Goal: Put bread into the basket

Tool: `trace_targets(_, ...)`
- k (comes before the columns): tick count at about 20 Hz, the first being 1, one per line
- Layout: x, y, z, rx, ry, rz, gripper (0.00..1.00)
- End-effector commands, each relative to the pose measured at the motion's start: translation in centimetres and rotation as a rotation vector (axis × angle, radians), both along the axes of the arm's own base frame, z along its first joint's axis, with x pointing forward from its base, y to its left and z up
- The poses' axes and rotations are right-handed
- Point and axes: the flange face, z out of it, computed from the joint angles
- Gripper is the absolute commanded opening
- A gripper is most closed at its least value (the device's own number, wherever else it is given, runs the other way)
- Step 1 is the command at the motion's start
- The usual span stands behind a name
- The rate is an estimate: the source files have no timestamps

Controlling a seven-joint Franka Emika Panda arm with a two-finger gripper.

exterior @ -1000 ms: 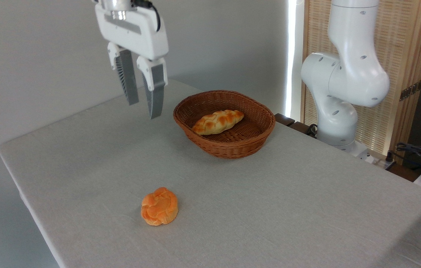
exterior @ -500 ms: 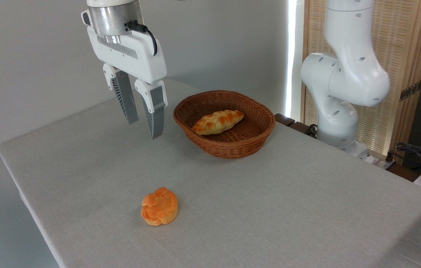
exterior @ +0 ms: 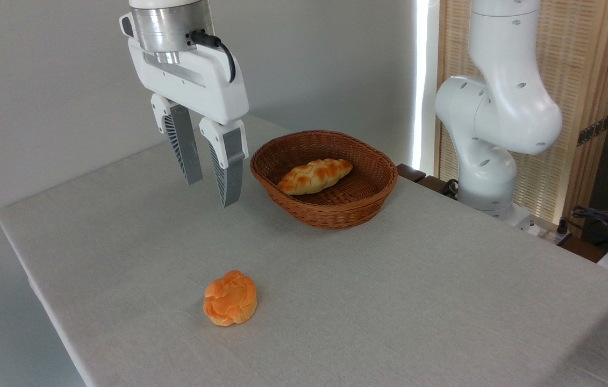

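We see the gripper (exterior: 211, 185) hanging above the table (exterior: 390, 301) with its two fingers (exterior: 228, 166) spread and nothing between them, tips pointing down and clear of the cloth. Just beside it, at three o'clock, sits the basket (exterior: 336, 212), its near rim close to the right finger but apart from it. The bread (exterior: 314, 176) lies inside the basket, resting on the woven floor with its long axis tilted up toward two o'clock. At six o'clock from the gripper, well apart, a round orange bun (exterior: 230, 298) rests on the table. Beyond the basket, at three o'clock, stands the white arm base (exterior: 489, 161).
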Motion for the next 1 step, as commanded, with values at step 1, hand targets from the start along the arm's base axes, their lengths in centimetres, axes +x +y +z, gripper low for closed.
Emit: trace_targets(1, -0.06, 0.21, 0.39, 0.012, 0.0, -0.016, 1.0)
